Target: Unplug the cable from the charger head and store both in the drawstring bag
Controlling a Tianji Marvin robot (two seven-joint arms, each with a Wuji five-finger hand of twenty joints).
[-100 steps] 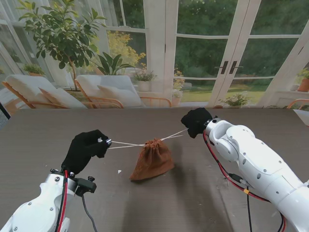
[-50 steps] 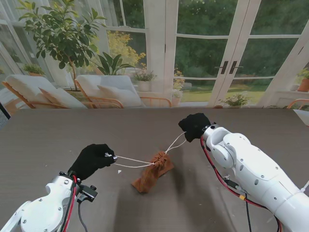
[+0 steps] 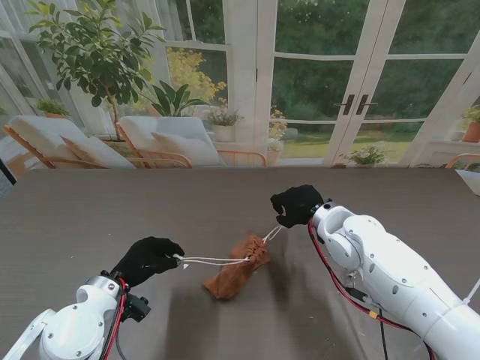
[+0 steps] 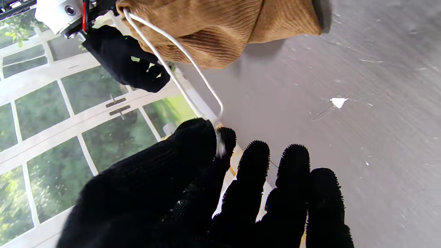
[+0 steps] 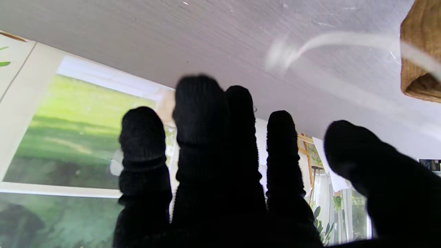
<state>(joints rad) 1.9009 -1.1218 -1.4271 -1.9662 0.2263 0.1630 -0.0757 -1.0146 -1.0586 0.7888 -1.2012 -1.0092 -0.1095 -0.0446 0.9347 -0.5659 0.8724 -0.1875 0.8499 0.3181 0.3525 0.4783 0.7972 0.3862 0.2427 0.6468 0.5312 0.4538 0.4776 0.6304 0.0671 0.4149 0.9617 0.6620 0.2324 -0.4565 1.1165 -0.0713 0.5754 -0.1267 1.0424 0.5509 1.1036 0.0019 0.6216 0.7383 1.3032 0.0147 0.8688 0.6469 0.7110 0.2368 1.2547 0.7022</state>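
Note:
The brown drawstring bag (image 3: 236, 274) lies on its side in the middle of the table, its gathered mouth toward the right. My left hand (image 3: 146, 259) pinches the white drawstring (image 3: 214, 261) between thumb and forefinger; the left wrist view shows the drawstring (image 4: 179, 79) running from that pinch to the bag (image 4: 213, 31). My right hand (image 3: 298, 205) hovers just beyond the bag's mouth with its fingers (image 5: 200, 113) spread, and the other string end (image 5: 344, 38) hangs loose and blurred, free of them. No cable other than my arms' own, and no charger head, shows in any view.
The dark table (image 3: 90, 217) stretches wide on both sides of the bag. A small white scrap (image 4: 338, 102) lies on it near my left hand. Glass doors and patio chairs stand beyond the far edge.
The bag has gone from resting on the table with its strings taut between both hands to lying on its side. Both hands moved nearer to me and inward, and the right one has let its string go slack.

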